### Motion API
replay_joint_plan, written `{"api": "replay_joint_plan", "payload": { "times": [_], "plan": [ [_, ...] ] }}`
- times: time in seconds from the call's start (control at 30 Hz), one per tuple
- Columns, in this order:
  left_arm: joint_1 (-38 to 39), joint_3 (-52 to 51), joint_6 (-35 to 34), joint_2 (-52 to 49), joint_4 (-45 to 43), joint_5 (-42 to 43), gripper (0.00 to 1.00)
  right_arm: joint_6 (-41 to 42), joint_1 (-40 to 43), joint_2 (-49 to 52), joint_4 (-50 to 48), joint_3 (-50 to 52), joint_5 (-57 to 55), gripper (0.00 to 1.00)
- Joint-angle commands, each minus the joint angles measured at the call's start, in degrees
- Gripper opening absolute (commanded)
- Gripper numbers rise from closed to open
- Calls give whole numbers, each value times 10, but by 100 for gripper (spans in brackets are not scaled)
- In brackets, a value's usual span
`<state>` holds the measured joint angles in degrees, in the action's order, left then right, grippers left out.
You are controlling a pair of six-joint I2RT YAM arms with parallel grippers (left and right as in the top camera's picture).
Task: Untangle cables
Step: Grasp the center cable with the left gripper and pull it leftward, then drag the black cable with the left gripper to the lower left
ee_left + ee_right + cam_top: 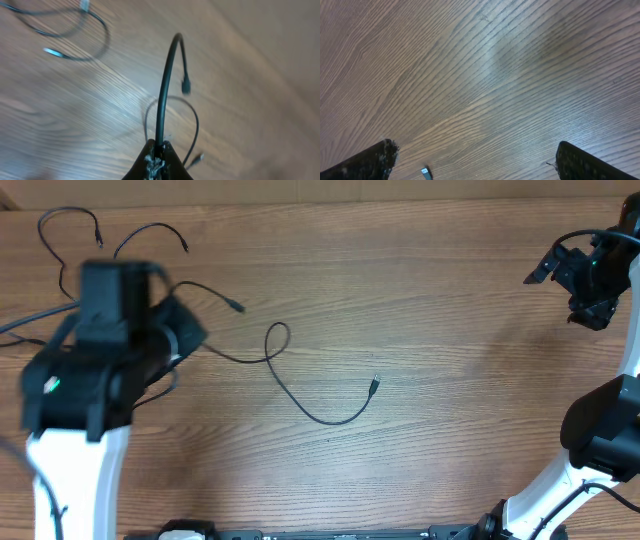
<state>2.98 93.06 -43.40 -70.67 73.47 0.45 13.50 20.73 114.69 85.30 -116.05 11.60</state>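
Cables, thin and black with small plugs at their ends, lie scattered over the left half and middle of the wooden bench. Farthest left, one cord curls near the far edge, and just to its right a second strand arcs over to its own plug. The left arm, blurred in the overhead view, sits over the place where these strands run together, so I cannot tell how they cross beneath it.

In the left wrist view the left fingers are pinched tight on a held cable. It rises from between them, bends over at the top and hangs down to its plug, clear of the wood. Under it a looped strand rests on the bench, and a blurred cord lies farther off.

Just right of the left arm in the overhead view, a short strand reaches out to a plug. Past it the long cable comes from under the arm and makes a small loop. It then sweeps toward the near edge and back up to a plug end near the middle of the bench.

At the far right, well apart from every cord, the right arm hangs over bare wood. The right fingers stand wide apart with nothing between them.
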Motion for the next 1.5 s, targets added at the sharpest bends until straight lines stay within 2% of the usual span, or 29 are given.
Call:
{"api": "replay_joint_plan", "payload": {
  "times": [0.0,0.2,0.33,0.47,0.63,0.87,0.97,1.07,1.23,1.47],
  "plan": [
    [-56,2,33,50,0,-26,4,2,1,-14,-1,-9,1,100],
    [-148,2,49,99,7,-23,4,2,1,-14,-1,-9,1,100],
    [-149,1,49,94,52,14,4,2,1,-14,-1,-9,1,100],
    [-153,1,46,84,78,-36,4,2,1,-14,-1,-9,1,100],
    [-163,1,51,85,45,-91,4,2,1,-14,-1,-9,1,100],
    [-199,1,74,85,-72,-135,4,2,1,-14,-1,-9,1,100],
    [-226,1,74,85,-124,-181,4,2,1,-14,-1,-9,1,100],
    [-267,1,82,85,-193,-295,4,2,1,-14,-1,-9,1,100],
    [-318,1,107,71,-243,-488,4,2,1,-14,-1,-9,1,100],
    [-381,1,186,21,-301,-581,4,2,1,-14,-1,-9,1,100]
  ]
}}
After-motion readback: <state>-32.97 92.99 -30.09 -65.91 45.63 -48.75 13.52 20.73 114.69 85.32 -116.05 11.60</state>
